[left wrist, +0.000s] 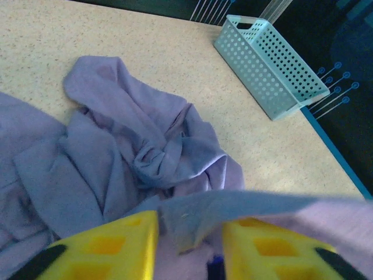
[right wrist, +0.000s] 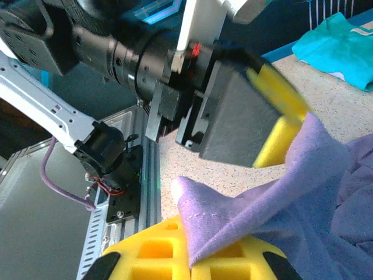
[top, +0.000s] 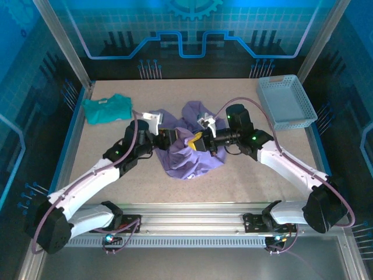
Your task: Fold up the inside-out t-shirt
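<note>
Folding appears unstarted: the lavender-purple cotton t-shirt point(top: 186, 158) lies crumpled, every fold outstanding. The right gripper point(right wrist: 189, 256) clamps its stitched edge; the left gripper point(left wrist: 189, 233) stands parted around that cloth.

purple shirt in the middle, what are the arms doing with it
Both arms meet over the crumpled lavender cotton t-shirt at mid-table. The right end effector is pinched shut on a stitched edge of it. The left end effector stands open, with shirt fabric lying between its jaws. No fold is made yet.
</note>
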`<state>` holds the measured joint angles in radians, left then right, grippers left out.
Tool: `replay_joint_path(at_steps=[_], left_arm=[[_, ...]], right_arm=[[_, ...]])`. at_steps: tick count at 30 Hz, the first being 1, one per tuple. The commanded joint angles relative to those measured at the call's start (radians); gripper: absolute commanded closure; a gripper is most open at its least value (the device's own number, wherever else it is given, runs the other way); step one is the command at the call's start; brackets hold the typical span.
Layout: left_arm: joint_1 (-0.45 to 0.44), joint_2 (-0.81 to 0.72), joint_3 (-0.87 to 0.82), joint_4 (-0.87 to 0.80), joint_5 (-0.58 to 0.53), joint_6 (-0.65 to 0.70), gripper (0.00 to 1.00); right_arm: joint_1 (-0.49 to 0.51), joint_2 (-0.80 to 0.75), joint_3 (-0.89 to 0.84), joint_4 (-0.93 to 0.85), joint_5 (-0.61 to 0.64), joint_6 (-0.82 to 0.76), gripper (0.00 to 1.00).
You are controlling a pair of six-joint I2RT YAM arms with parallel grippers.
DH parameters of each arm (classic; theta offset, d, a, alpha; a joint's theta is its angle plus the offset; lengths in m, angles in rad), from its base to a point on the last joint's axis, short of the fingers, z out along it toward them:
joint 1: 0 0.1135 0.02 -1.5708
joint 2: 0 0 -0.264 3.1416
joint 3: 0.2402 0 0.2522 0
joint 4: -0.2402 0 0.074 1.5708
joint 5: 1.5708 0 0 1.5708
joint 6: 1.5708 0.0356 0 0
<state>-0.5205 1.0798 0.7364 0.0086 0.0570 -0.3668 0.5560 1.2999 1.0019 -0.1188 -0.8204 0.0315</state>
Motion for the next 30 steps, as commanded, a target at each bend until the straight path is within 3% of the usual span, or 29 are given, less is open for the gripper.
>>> replay_joint_path(at_steps=[1,10,14,17,19,25,26,30], left_arm=[[0.006,-0.078,-0.086,0.106,0.008,0.031,0.60],[0.006,0.001,-0.054,0.033,0.135,-0.081,0.41],[0.006,0.055,0.005,-0.094,0.081,-0.111,0.39],[0.007,0.046,-0.022,-0.074,0.104,-0.161,0.39],[0.007,0.043,-0.041,-0.035,0.162,-0.199,0.50],[0.032,0.011,-0.110,0.233,0.352,-0.285,0.96],[0.038,-0.009,-0.131,0.291,0.378,-0.288,1.00],[0.045,-0.093,-0.208,0.567,0.488,-0.290,1.00]], right_arm=[[-0.023,-0.004,0.033,-0.048,-0.069,-0.057,1.00],[-0.030,-0.006,0.027,-0.041,-0.047,-0.050,1.00],[-0.030,-0.022,0.020,-0.050,-0.018,-0.059,1.00],[-0.033,-0.041,0.013,-0.056,0.019,-0.062,1.00],[-0.035,-0.048,0.006,-0.048,0.033,-0.055,1.00],[-0.037,-0.069,-0.036,-0.028,0.152,0.016,1.00],[-0.041,-0.074,-0.040,-0.038,0.195,0.037,1.00],[-0.050,-0.093,-0.060,-0.079,0.309,0.108,0.99]])
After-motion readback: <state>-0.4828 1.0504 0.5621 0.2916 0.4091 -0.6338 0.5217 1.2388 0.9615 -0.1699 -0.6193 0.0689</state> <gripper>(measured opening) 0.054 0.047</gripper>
